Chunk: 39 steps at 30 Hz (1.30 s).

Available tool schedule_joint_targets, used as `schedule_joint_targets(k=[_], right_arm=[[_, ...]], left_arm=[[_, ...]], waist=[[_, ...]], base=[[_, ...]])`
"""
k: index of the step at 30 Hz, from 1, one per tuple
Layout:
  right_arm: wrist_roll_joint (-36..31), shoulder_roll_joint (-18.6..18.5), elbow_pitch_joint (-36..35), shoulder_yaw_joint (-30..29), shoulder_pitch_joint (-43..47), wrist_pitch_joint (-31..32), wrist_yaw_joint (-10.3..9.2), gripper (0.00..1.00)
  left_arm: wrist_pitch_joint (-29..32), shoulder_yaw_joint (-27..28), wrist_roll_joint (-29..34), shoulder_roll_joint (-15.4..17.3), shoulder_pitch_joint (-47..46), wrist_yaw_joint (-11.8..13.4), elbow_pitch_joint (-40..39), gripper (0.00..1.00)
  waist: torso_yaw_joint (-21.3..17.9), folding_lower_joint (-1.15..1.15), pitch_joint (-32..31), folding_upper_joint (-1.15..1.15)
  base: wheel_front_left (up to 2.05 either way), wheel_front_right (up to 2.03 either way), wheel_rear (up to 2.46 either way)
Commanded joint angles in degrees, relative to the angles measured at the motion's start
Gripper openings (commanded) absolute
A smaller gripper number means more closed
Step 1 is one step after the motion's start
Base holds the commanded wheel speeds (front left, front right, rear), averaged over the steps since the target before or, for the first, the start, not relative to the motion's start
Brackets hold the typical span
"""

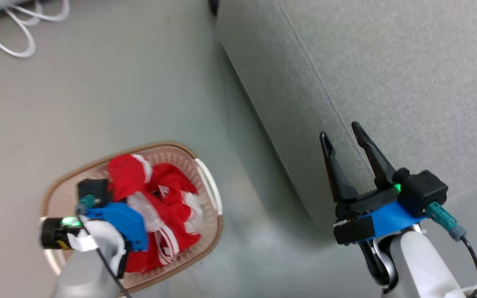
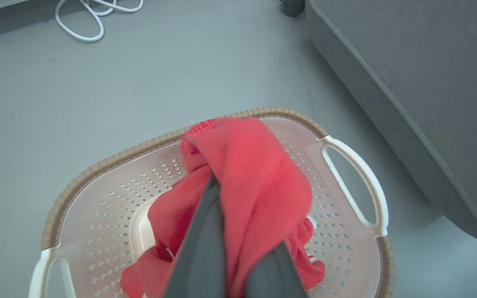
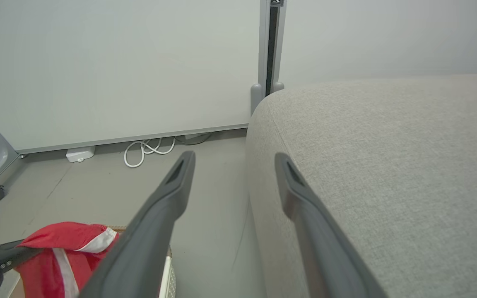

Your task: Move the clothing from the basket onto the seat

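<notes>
Left claw (image 2: 234,215) clamped on red clothing (image 2: 255,174) over basket (image 2: 110,163); right claw (image 1: 340,132) spread, empty, beside seat (image 1: 387,74); white cable (image 1: 19,45) on floor (image 1: 118,95).

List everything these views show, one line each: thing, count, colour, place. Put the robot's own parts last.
clothing: one bunched heap, pieces not separable, red with white stripes, in the basket.
basket: one, cream with brown rim, on the floor left of the seat.
seat: one, light grey, right of the basket.
cable: one coil, white, on the floor by the wall panel.
floor: grey, under the basket and the seat.
wall panel: white, beyond the seat.
left pincer: one, dark fingers, shut on the clothing over the basket.
right pincer: one, dark fingers, open, holding nothing, above the seat's edge.
</notes>
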Motion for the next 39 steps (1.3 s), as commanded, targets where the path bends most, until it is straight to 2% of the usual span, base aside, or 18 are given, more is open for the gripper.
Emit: schedule_joint_targets(k=[1,8,20,27,39], right_arm=[[-0.5,-0.1,0.5,-0.3,0.9,-0.2,0.01,1.0],[-2.6,-0.1,3.3,-1.2,3.3,-0.2,0.01,1.0],[-3.7,-0.2,5.2,-2.5,7.9,1.5,0.01,1.0],[-3.6,-0.1,4.7,-3.2,10.8,2.5,0.01,1.0],[-3.0,-0.1,3.6,-2.8,12.7,3.7,0.01,1.0]], left_arm=[[-0.3,-0.6,-0.2,-0.5,1.0,-0.5,-0.6,0.0],[-0.3,-6.8,-1.7,-3.4,3.3,-1.4,-7.2,0.0],[-0.3,-25.3,-11.7,-3.9,4.3,-1.3,-18.1,0.0],[-0.3,-33.9,-17.2,-3.9,0.8,-1.3,-22.7,0.0],[0.1,-41.5,-23.3,-3.9,-7.5,-0.7,-25.0,0.0]], waist=[[4.2,0.0,-5.0,0.0],[9.5,0.0,-13.3,0.0],[16.3,0.0,-23.7,0.0],[19.1,0.0,-27.1,0.0],[20.9,0.0,-29.2,0.0]], base=[[0.0,0.0,0.0],[0.0,0.0,0.0],[0.0,0.0,0.0],[0.0,0.0,0.0],[0.0,0.0,0.0]])
